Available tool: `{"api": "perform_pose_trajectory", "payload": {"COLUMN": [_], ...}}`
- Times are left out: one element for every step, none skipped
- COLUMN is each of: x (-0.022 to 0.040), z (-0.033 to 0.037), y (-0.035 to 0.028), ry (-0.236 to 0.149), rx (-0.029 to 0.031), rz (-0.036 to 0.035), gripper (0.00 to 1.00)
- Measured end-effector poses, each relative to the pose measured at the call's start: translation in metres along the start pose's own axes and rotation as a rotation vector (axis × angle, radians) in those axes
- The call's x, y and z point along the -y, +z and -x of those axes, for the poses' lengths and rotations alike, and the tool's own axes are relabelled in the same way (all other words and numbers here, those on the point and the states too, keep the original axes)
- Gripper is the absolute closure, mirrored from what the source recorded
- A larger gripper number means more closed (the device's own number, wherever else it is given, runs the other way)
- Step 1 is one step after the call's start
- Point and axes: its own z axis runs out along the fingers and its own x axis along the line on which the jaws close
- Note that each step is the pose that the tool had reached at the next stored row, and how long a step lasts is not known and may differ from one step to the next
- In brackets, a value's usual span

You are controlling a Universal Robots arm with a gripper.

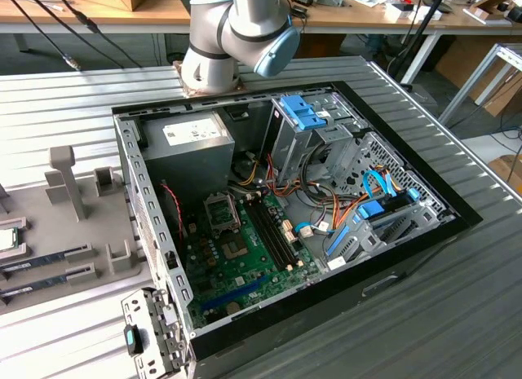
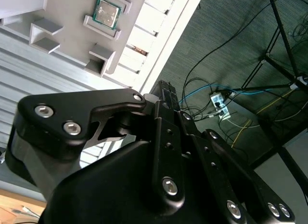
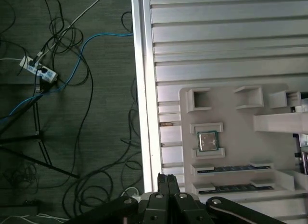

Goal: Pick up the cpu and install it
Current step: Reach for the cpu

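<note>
Holds nothing in the pincer point(image 3: 168, 179): narrow, pads together, dark links splayed to either side in both wrist views point(image 2: 164, 87). Hangs near the edge of the ribbed bench point(image 3: 216, 41), with cable-strewn floor point(image 3: 72, 113) beyond that edge. Has the cpu point(image 3: 208, 140) well apart from the pincer, lying flat with its silvery top up in a square pocket of the grey holder point(image 3: 236, 118) on the bench. Has two memory sticks point(image 3: 233, 169) in slots just beside that pocket. In the exterior view, puts the holder at the left, beside the open case point(image 1: 134, 175), and the cpu at the picture's very left edge point(image 1: 6, 238). Shows a green board point(image 1: 204, 273) lying in the case near a grey power supply point(image 1: 188, 147).
</note>
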Motion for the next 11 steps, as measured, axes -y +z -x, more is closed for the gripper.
{"api": "perform_pose_trajectory", "payload": {"x": [0.0000, 0.0001, 0.0001, 0.0001, 0.0001, 0.0002, 0.0002, 0.0002, 0.0002, 0.0003, 0.0003], "z": [-0.0005, -0.0008, -0.0011, -0.0015, -0.0017, -0.0021, -0.0023, -0.0025, -0.0028, -0.0034, -0.0037], "y": [0.0000, 0.0001, 0.0001, 0.0001, 0.0001, 0.0001, 0.0001, 0.0001, 0.0002, 0.0002, 0.0002], "ry": [0.000, 0.000, 0.000, 0.000, 0.000, 0.000, 0.000, 0.000, 0.000, 0.000, 0.000], "rx": [-0.0001, 0.0000, 0.0001, 0.0000, 0.0000, 0.0000, 0.0000, 0.0000, 0.0000, 0.0000, 0.0000], "rz": [0.0000, 0.0000, 0.0000, 0.0000, 0.0000, 0.0000, 0.0000, 0.0000, 0.0000, 0.0000, 0.0000], "gripper": [0.89, 0.89, 0.89, 0.89, 0.89, 0.89, 0.89, 0.89, 0.89, 0.89, 0.89]}}
